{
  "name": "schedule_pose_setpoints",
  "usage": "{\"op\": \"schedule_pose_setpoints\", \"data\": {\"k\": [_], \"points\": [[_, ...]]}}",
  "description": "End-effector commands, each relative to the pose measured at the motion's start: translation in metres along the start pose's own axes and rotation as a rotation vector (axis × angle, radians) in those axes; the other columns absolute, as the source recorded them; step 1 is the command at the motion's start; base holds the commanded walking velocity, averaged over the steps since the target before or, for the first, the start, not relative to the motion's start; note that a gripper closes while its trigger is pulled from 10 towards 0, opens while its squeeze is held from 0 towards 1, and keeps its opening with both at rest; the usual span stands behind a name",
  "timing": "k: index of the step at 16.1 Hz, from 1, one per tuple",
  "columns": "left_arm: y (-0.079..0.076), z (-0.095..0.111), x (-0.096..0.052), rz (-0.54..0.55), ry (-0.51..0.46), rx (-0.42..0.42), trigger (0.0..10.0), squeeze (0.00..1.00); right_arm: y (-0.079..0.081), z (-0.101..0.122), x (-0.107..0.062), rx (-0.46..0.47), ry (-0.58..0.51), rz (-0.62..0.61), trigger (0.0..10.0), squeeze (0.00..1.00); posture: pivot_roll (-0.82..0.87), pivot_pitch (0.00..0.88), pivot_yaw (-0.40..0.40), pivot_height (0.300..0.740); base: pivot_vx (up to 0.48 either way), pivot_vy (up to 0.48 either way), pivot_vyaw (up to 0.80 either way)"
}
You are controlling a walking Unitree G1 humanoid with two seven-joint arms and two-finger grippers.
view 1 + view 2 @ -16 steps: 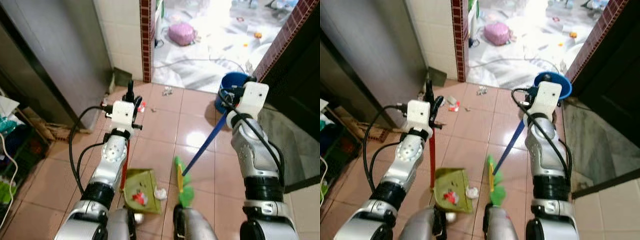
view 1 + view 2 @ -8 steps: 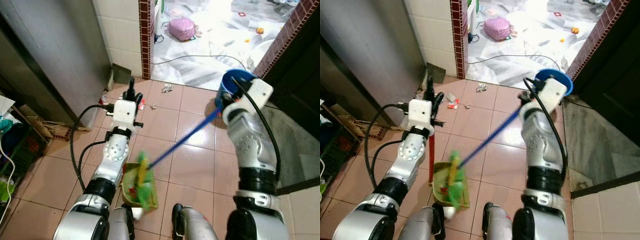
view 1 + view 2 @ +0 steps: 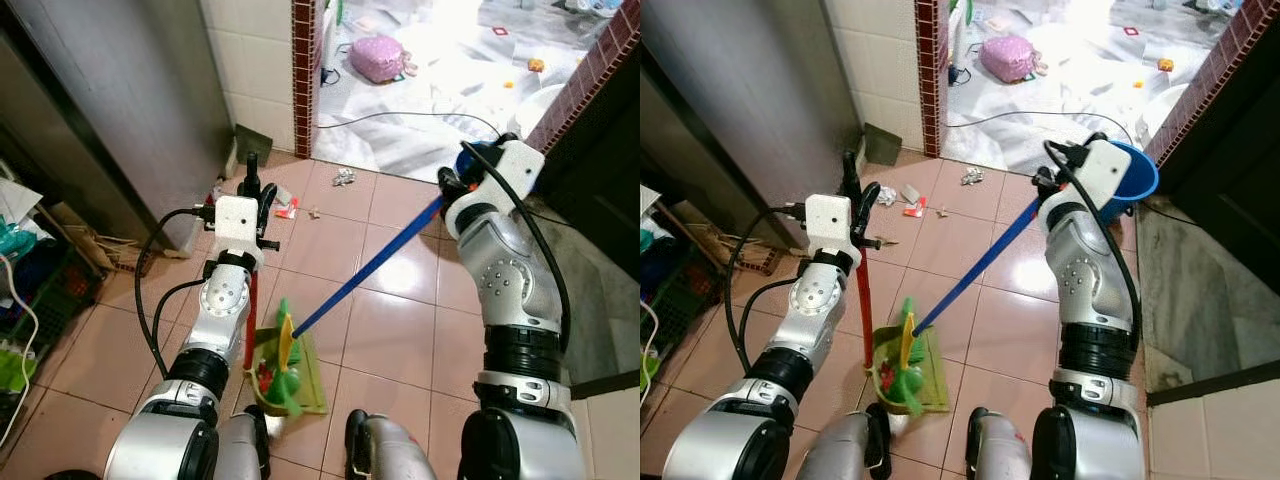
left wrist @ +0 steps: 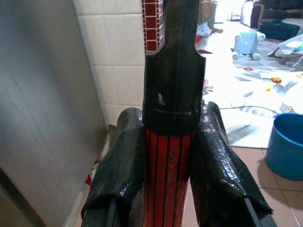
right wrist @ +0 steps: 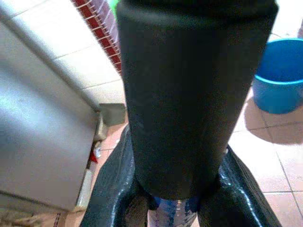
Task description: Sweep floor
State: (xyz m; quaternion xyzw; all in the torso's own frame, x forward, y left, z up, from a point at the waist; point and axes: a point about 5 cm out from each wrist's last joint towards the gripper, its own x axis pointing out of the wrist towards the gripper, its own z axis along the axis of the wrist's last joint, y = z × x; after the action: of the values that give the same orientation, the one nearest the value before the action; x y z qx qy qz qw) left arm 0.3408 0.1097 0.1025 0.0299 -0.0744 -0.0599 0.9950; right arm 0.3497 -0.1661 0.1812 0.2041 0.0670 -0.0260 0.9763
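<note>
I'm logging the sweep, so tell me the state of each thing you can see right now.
Left gripper: shut on the dustpan handle, held upright.
Right gripper: shut on the broom handle, slanted.
Broom head: over the dustpan.
Dustpan: on the floor, holding scraps.
Blue bucket: upright.
Litter: unswept by the doorway.

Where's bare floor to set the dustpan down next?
Bare tiles lie between the dustpan and the right arm, under the blue broom handle. It is crowded by the doorway, where litter scraps lie, and around the blue bucket.
</note>
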Motion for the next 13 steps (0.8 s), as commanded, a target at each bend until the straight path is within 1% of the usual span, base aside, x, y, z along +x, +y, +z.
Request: {"op": "schedule_pose_setpoints", "data": {"k": [1,3,4,5,6,7,8,10,13], "points": [[-0.006,-0.007,-0.002,-0.016,0.038,-0.03,10.0,0.0,0.009,0.003,-0.001,0.015,-0.006,0.06,10.0,0.0,-0.1,0.166,-0.006,0.74,0.0,0.0,0.0],[-0.007,-0.007,-0.002,-0.018,0.039,-0.031,10.0,0.0,0.013,0.001,-0.001,-0.015,0.006,0.092,10.0,0.0,-0.11,0.165,-0.017,0.74,0.0,0.0,0.0],[-0.007,-0.006,-0.001,-0.017,0.036,-0.039,10.0,0.0,0.017,0.006,-0.001,-0.126,-0.041,0.124,10.0,0.0,-0.11,0.165,-0.023,0.74,0.0,0.0,0.0],[-0.008,-0.005,-0.001,-0.021,0.028,-0.051,10.0,0.0,0.018,0.009,-0.001,-0.194,-0.075,0.135,10.0,0.0,-0.11,0.169,-0.029,0.74,0.0,0.0,0.0],[-0.009,-0.004,0.0,-0.026,0.021,-0.055,10.0,0.0,0.018,0.01,-0.001,-0.227,-0.088,0.138,10.0,0.0,-0.11,0.172,-0.035,0.74,0.0,0.0,0.0],[-0.012,0.002,0.002,-0.042,-0.003,-0.064,10.0,0.0,0.018,0.011,-0.002,-0.288,-0.104,0.133,10.0,0.0,-0.11,0.182,-0.05,0.74,0.0,0.0,0.0],[-0.013,0.004,0.002,-0.046,-0.011,-0.065,10.0,0.0,0.017,0.009,-0.003,-0.3,-0.097,0.133,10.0,0.0,-0.11,0.182,-0.05,0.74,0.0,0.0,0.0],[-0.014,0.014,0.006,-0.063,-0.054,-0.052,10.0,0.0,0.012,0.008,-0.003,-0.339,-0.082,0.095,10.0,0.0,-0.13,0.204,-0.087,0.74,0.0,0.0,0.0],[-0.014,0.014,0.006,-0.063,-0.054,-0.052,10.0,0.0,0.012,0.008,-0.003,-0.339,-0.082,0.095,10.0,0.0,-0.13,0.204,-0.087,0.74,0.0,0.0,0.0]]}}
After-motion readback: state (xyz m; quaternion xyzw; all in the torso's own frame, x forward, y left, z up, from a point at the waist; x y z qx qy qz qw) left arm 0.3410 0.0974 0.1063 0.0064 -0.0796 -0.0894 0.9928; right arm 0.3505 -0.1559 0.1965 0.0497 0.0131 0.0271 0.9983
